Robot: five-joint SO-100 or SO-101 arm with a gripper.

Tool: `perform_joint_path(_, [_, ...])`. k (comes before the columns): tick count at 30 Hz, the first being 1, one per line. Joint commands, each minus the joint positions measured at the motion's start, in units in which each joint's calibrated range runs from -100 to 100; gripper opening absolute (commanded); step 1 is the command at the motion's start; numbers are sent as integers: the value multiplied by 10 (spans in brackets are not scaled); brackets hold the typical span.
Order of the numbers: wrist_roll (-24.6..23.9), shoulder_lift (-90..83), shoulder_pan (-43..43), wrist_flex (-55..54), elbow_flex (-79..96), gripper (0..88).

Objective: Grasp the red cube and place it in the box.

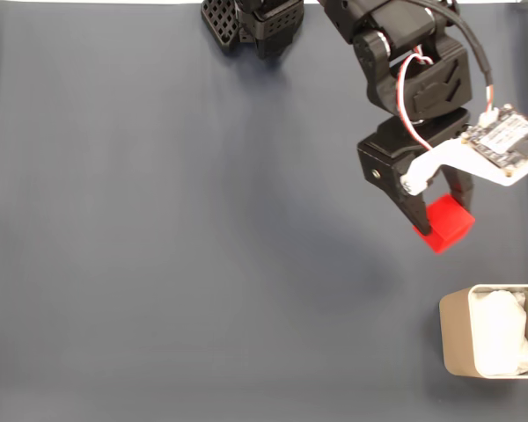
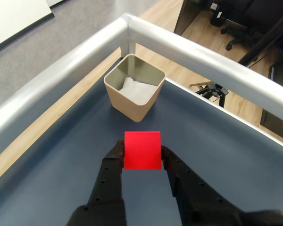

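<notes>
Pinching the matte red cube [image 2: 142, 150] between its black plastic fingers [image 2: 114, 157], your gripper [image 2: 141, 151] holds it at the tips; ahead of them sits the rounded beige box [image 2: 132, 101] with crumpled white lining [image 2: 137, 90], well apart.

black fingers [image 2: 117, 157] clamp the red cube [image 2: 142, 150] from both sides above the blue counter [image 2: 61, 160]; beyond the cube, the beige box [image 2: 132, 104] holds white lining near the metal rail [image 2: 198, 56].
</notes>
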Motion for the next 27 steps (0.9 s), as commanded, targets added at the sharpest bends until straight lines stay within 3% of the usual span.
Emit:
perform_joint_path(1, [0, 9, 8, 6, -74, 21])
perform_joint_path(27, [6, 209, 9, 32, -369, 26])
